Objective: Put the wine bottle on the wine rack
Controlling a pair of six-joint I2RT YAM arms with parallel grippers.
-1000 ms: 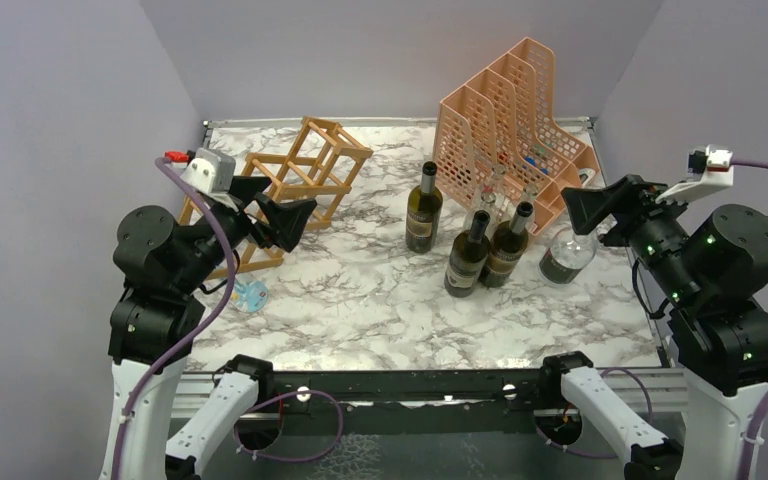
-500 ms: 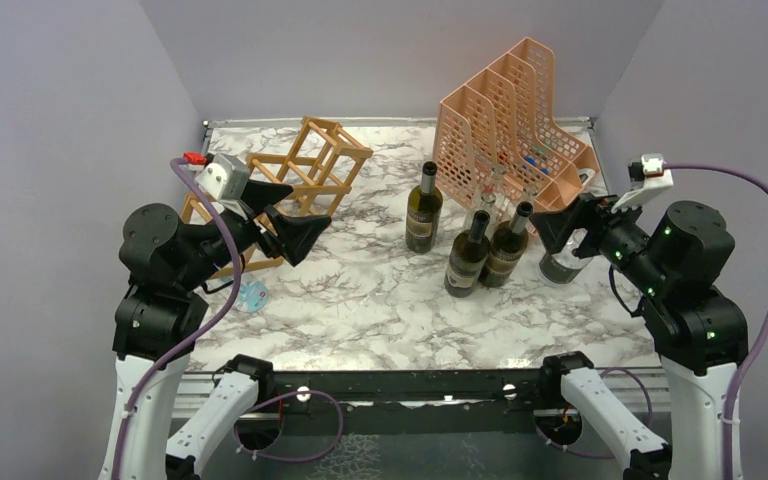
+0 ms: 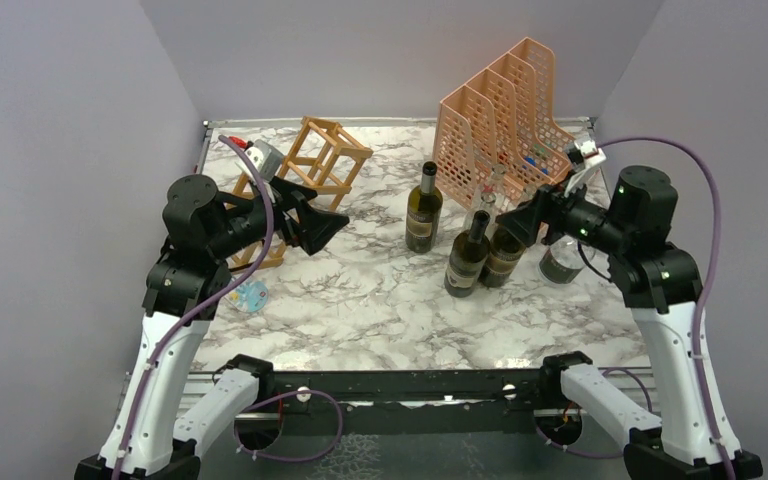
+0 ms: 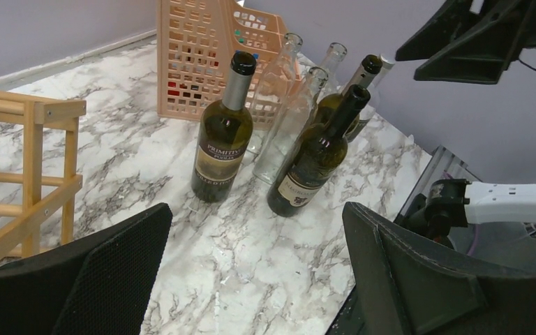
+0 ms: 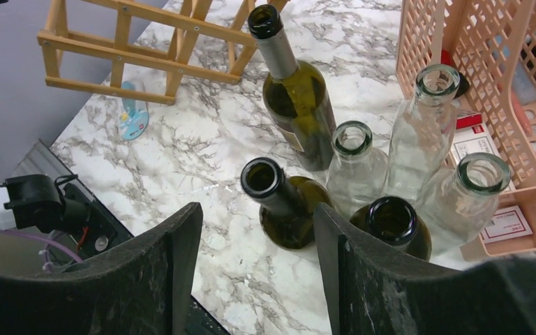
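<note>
Reach phase, nothing grabbed yet. Hovering right gripper (image 3: 516,222) over the wine bottle (image 3: 468,255) standing right of centre, jaws apart and empty; left gripper (image 3: 315,222) gaping wide, empty, near the wine rack (image 4: 33,160) back-left. Next: drop lower, pinch the neck, carry across.

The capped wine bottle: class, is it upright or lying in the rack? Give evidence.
Upright. The capped wine bottle stands on the marble table, neck up, apart from the wine rack.

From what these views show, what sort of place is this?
Probably a robot test booth: plain walls box in a marble-print table, two arms are bolted at its edge, and bottles and a rack look staged.
</note>
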